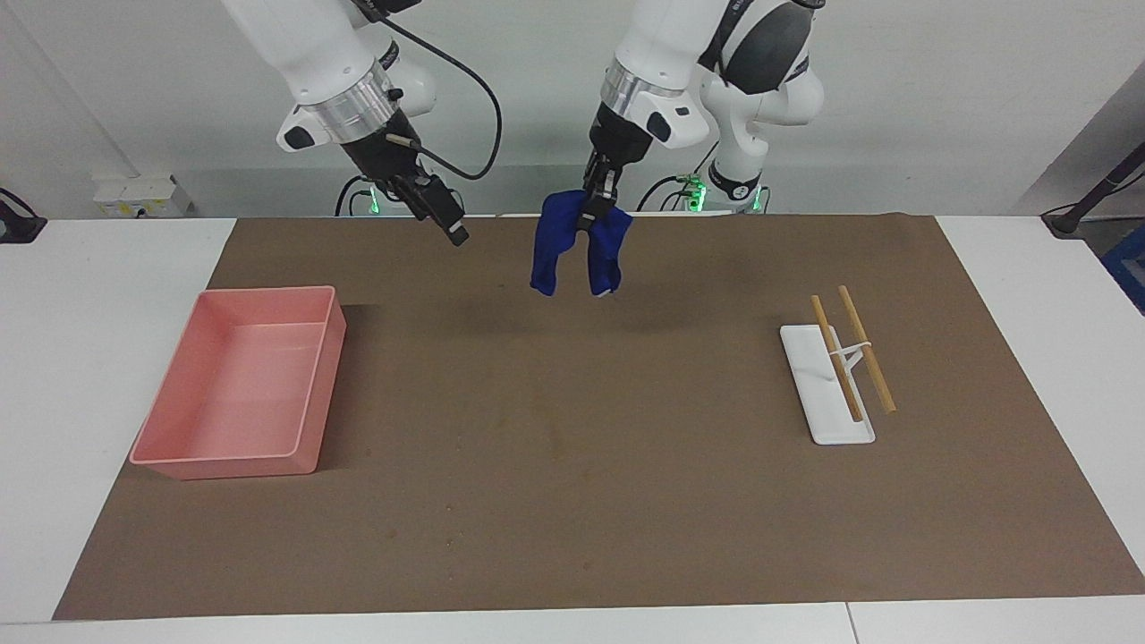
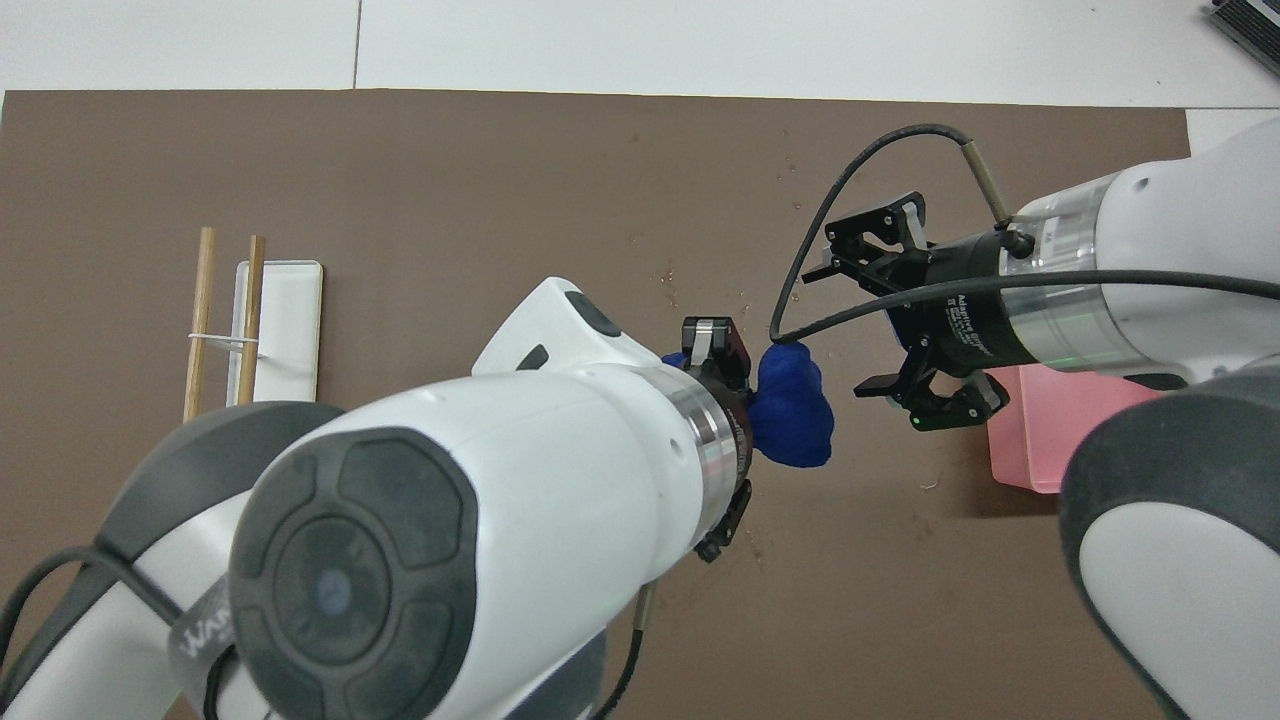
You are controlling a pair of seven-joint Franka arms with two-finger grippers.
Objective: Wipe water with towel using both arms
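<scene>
The left gripper [image 1: 597, 204] pinches the blue towel [image 1: 577, 246] and holds it up over the brown mat [image 1: 572, 465], its two ends dangling. Beside it, the right gripper [image 1: 438, 210] hangs in the air with fingers spread, holding nothing.

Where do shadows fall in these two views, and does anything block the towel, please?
Facing view: soft shadows lie on the mat under the hanging towel and beside the pink bin. Overhead view: the left arm's bulk hides part of the towel.
</scene>
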